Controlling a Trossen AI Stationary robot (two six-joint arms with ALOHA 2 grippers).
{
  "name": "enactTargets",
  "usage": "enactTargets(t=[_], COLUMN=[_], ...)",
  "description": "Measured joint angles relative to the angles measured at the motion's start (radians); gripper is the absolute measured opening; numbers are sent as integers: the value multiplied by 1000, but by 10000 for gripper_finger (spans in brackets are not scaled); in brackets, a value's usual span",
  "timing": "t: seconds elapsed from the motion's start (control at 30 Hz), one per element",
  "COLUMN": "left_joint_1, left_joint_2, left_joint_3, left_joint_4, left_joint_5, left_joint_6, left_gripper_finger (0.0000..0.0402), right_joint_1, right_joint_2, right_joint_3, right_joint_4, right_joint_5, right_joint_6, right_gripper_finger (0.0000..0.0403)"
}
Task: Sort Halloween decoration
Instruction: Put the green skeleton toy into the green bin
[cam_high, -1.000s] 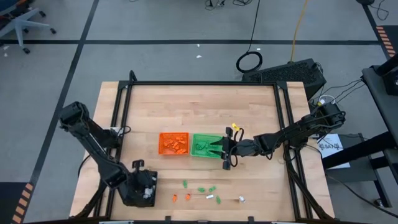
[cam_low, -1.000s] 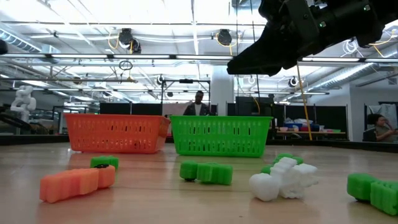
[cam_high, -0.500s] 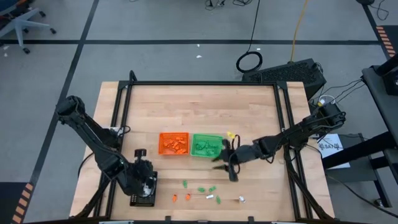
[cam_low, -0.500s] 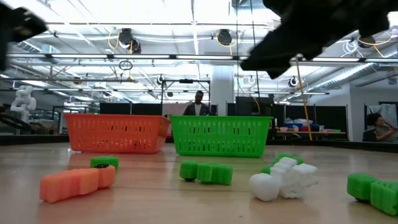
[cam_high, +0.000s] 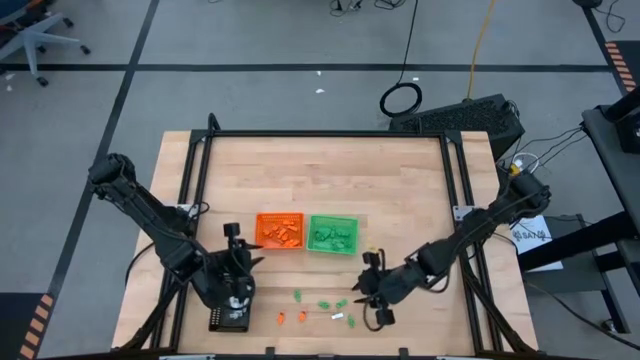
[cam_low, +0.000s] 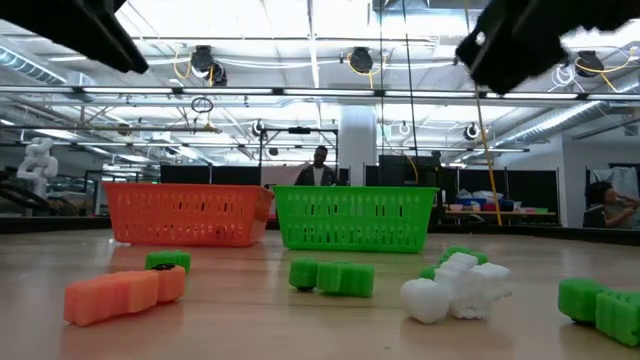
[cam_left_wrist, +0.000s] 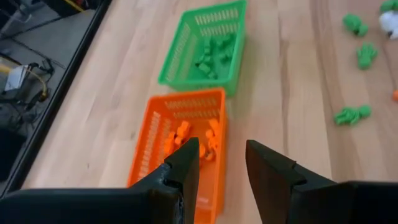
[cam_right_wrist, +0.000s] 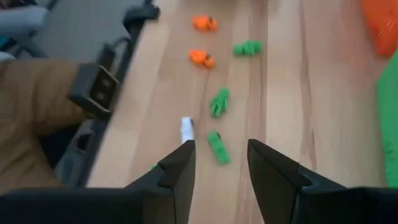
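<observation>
The right gripper (cam_high: 366, 292) is hovering with its fingers parted and nothing between them, just beside the loose trinkets (cam_high: 334, 305) strewn along the table's (cam_high: 410, 190) near edge. The left gripper (cam_high: 243, 262) is hanging empty too, narrowly parted, beside the orange tray (cam_high: 279, 231). More trinkets are lying inside it and the green tray (cam_high: 332, 234).

Bare surface (cam_high: 400, 180) is left open behind the orange basket (cam_high: 279, 230) and green basket (cam_high: 332, 233); the near strip is cluttered by scattered trinkets (cam_high: 325, 305).
</observation>
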Motion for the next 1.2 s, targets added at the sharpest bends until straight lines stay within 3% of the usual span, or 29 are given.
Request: enactTargets(t=[0.4, 1.2], left_joint_1=[5, 5], left_joint_2=[1, 6], left_joint_3=[-3, -3], left_joint_4=[140, 242], left_joint_5=[-6, -6], left_joint_6=[58, 56], left_gripper_finger=[128, 128], right_joint_1=[-2, -11], right_joint_2=[241, 258], right_joint_3=[95, 97], right_joint_4=[1, 1], right_joint_5=[30, 50], right_joint_6=[-50, -141], right_gripper_finger=[159, 160])
